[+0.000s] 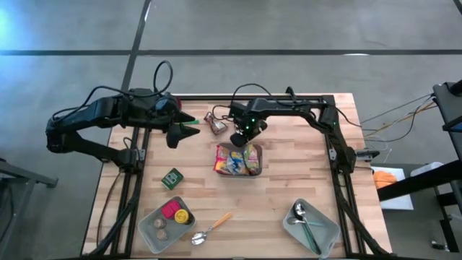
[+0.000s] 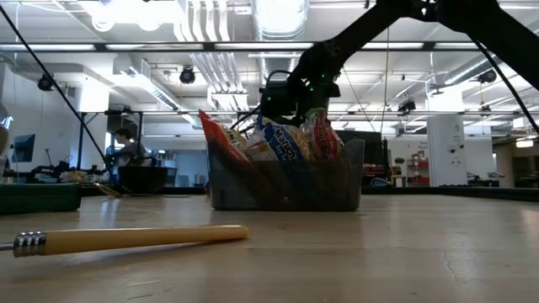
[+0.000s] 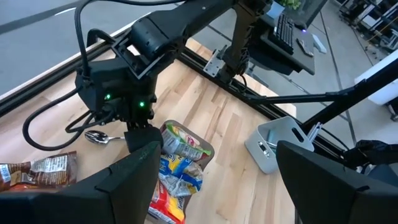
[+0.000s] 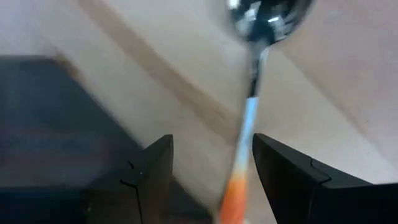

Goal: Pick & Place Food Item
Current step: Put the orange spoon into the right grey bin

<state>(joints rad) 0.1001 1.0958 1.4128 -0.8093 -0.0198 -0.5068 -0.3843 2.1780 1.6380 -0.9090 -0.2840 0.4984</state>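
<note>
A dark bin full of bright snack packets stands mid-table. My right gripper hangs open just behind the bin's far edge, pointing steeply down; its fingertips are close to the table, hidden by the bin in the low view. Its wrist view shows a spoon lying on the table below, with the handle running between the open fingers and the bin's dark wall beside it. The same spoon shows beside that gripper in the left wrist view. A loose packet lies flat behind the bin. My left gripper waits open at the far left, raised.
A green tin sits in front of the bin to the left. A grey tray with small round things stands near left, and an orange-handled spoon lies beside it. Another grey tray holding spoons is near right.
</note>
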